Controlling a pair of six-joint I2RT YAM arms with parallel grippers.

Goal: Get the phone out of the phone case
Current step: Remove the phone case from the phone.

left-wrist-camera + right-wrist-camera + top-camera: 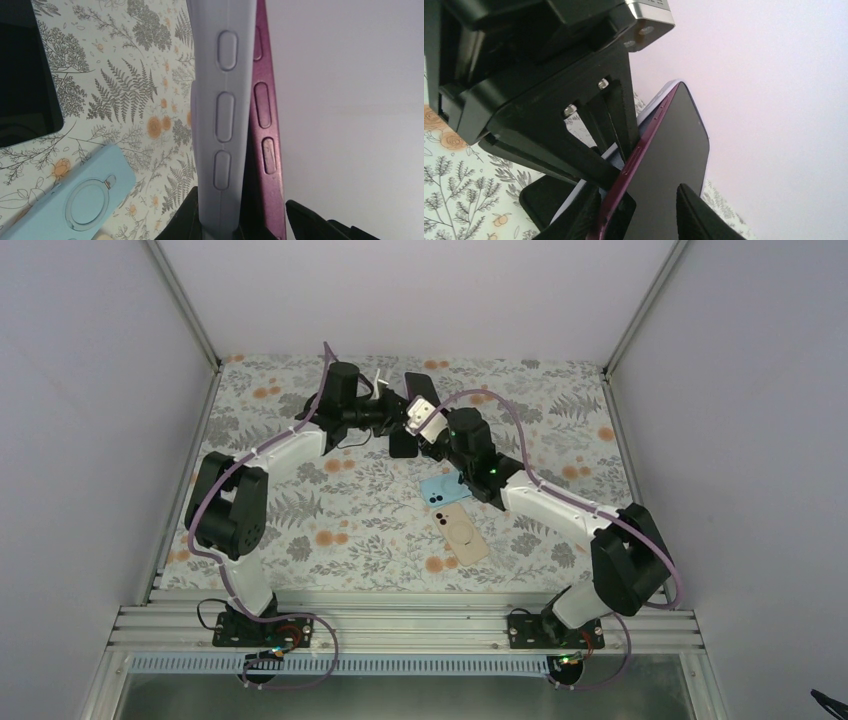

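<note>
Evidently the soft phone case [220, 125] is pinched by the left gripper [245, 220] — the stiff, slick phone [669, 165], best taken edgewise, is straddled by the right gripper [646, 215], grip unclear.

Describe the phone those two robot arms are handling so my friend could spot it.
On the fern-and-flower patterned table, look to the far middle, where the two arms meet. There the left gripper clamps a pale lavender rubbery case with a black-screened dark maroon phone angled out of it. Unlike the light blue case and cream case lying flat, it is held aloft.
</note>
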